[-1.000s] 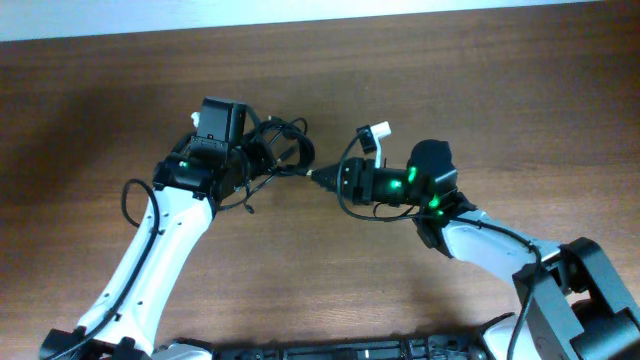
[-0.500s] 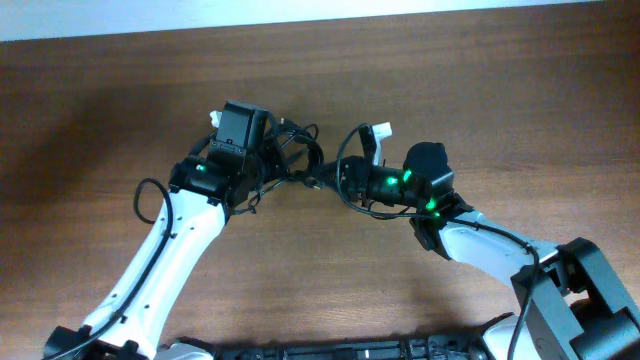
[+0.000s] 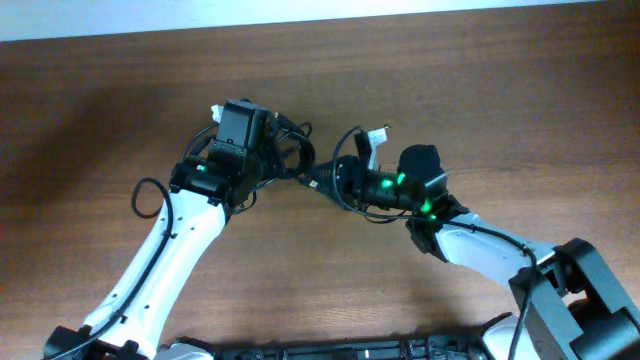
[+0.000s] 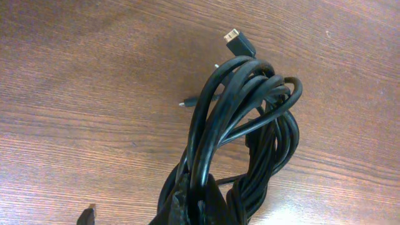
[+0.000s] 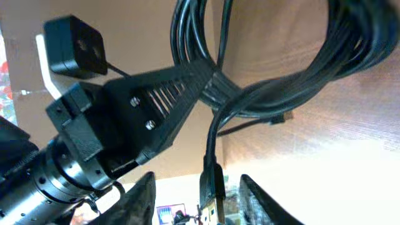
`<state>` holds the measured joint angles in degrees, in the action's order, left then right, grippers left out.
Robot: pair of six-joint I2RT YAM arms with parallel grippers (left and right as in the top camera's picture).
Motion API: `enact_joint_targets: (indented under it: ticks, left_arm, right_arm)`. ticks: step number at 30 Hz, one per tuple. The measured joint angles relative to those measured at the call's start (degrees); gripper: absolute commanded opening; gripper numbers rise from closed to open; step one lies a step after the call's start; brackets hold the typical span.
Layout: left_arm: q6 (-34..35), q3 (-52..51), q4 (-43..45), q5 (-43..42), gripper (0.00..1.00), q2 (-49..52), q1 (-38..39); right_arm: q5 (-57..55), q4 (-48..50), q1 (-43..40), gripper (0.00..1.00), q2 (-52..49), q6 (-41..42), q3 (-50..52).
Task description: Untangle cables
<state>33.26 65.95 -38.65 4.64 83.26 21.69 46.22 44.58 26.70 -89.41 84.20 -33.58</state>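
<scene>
a: overhead and wrist views. where is the work, and who holds it?

b: the cables (image 4: 250,100) sit as one coiled bundle just left of the middle of the table (image 3: 480,80), toward its far half. the left gripper (image 5: 206,80) is clenched around the bundle's neck. the right gripper (image 5: 200,199) faces it from the right with its jaws standing apart. a plug (image 5: 212,187) lies between them, untouched on either side as far as the right wrist view shows.

a: how should the step in hand be done well?

b: judged as freeing one end. close on the plug's rigid body, not on the cord behind it. then draw it slowly to the right, along the line the cord takes out of the coil, with the left holding the neck pinned (a sideways tug would likely cinch the loops tighter).

a: what differs from a second ago?

b: the left arm has turned a little but kept the bundle about where it was. the right gripper has hardly shifted, so the gap between the two and the stretch of cord between them are about the same.
</scene>
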Motion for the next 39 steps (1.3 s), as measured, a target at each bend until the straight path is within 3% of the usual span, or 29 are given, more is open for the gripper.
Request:
enact_joint_targets:
  ticks: [6, 9, 12, 18, 19, 21, 23, 24, 26, 30, 32, 33, 37, 39]
  left_arm:
    - [-0.1, 0.0, 0.0, -1.2, 0.0, 0.0, 0.0]
    - [-0.1, 0.0, 0.0, -1.4, 0.0, 0.0, 0.0]
    - [-1.0, 0.0, 0.2, -1.9, 0.0, 0.0, 0.0]
    - [-15.6, 0.0, 1.4, -16.7, 0.0, 0.0, 0.0]
    - [-19.6, 0.0, 1.4, -20.5, 0.0, 0.0, 0.0]
    - [-26.0, 0.0, 1.4, -26.2, 0.0, 0.0, 0.0]
    - [-30.1, 0.0, 1.4, -30.5, 0.0, 0.0, 0.0]
    - [-31.2, 0.0, 1.3, -31.7, 0.0, 0.0, 0.0]
    - [-32.0, 0.0, 1.2, -32.0, 0.0, 0.0, 0.0]
    - [-20.2, 0.0, 1.2, -21.6, 0.0, 0.0, -0.5]
    - [-10.2, 0.0, 1.2, -16.5, 0.0, 0.0, -2.3]
    - [-2.1, 0.0, 1.3, -13.3, 0.0, 0.0, -4.0]
    - [20.4, 0.0, 1.3, -10.2, 0.0, 0.0, -5.3]
    - [29.4, 0.0, 1.2, -10.1, 0.0, 0.0, -5.3]
  right_arm:
    - [-2.1, -0.4, 2.1, 0.05, 0.0, 2.5, 0.0]
    - [-4.2, -0.5, 2.1, 0.04, 0.0, 1.4, 0.0]
    - [-8.4, -2.7, 2.1, 0.04, 0.0, -5.4, 0.0]
    - [-15.6, -8.2, 2.1, 0.04, 0.1, -14.1, -0.1]
    - [-16.7, -8.6, 2.1, 0.06, 0.1, -14.7, -0.1]
    - [-17.9, -9.8, 2.1, 0.31, 0.1, -15.2, -0.1]
    - [-19.1, -11.3, 2.1, 0.45, 0.1, -15.5, -0.1]
    - [-19.4, -11.6, 2.1, 0.64, 0.1, -15.8, -0.1]
    - [-19.6, -11.5, 2.1, 0.73, 0.1, -15.8, -0.1]
    - [-17.3, -12.0, -1.3, 0.76, 0.3, -15.8, -0.1]
    - [-15.5, -12.3, -3.0, 0.76, 0.3, -16.3, -0.1]
    - [-14.0, -12.3, -3.0, 0.76, 0.3, -17.1, -0.1]
    - [-10.9, -12.5, 3.4, 0.77, 0.3, -32.0, -0.1]
    - [-10.7, -12.5, 7.5, 0.84, 0.3, -40.3, -0.1]
